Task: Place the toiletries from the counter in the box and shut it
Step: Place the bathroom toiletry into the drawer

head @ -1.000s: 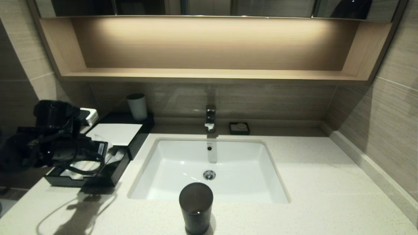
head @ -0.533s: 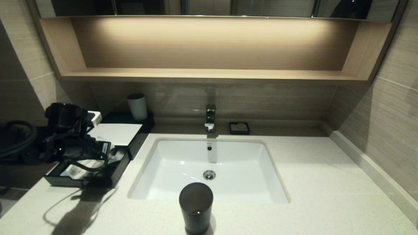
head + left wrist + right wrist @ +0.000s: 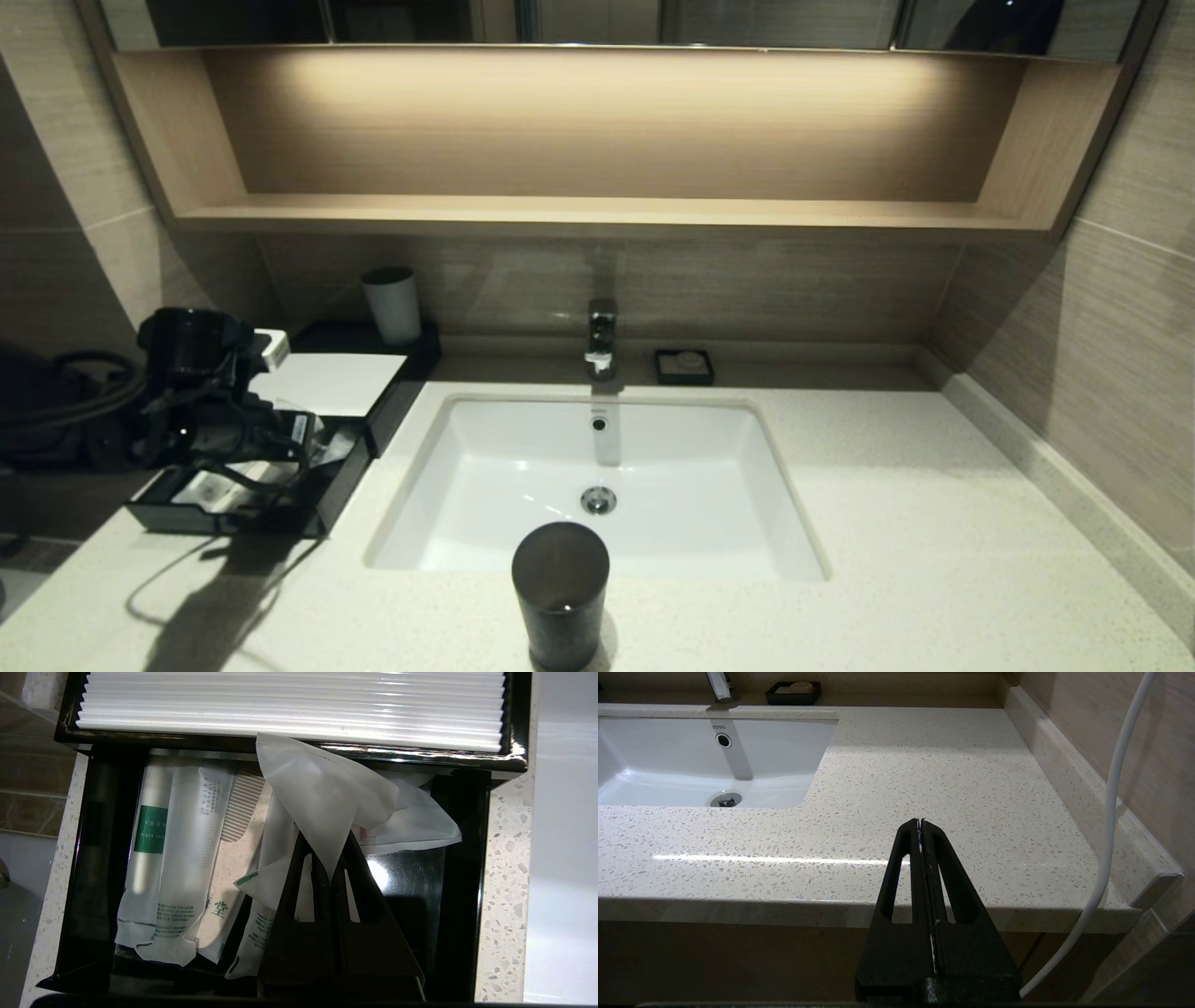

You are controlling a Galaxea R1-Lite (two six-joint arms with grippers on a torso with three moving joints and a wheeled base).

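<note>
One black box [image 3: 373, 411] stands on the worktop [image 3: 896, 523] at about nine o'clock from the basin [image 3: 597, 485], with its single drawer [image 3: 460, 868] pulled out and one ribbed white sheet [image 3: 289, 704] on its top. The left claw [image 3: 330, 858] sits over the open drawer, its fingers pinched together on one translucent white sachet [image 3: 322, 793], which fans out above the fingertips against the box's front edge. Inside the drawer, toward the side away from the basin, lie at least three long wrapped packets [image 3: 187, 858] side by side, one bearing a green label; a comb shows through one wrapper. The right claw [image 3: 921, 828] hangs closed and empty beyond the worktop's front edge, at about five o'clock from the basin. Two cups are present: one dark tumbler [image 3: 560, 593] at six o'clock from the basin, one pale cup [image 3: 392, 303] on the box's rear.
</note>
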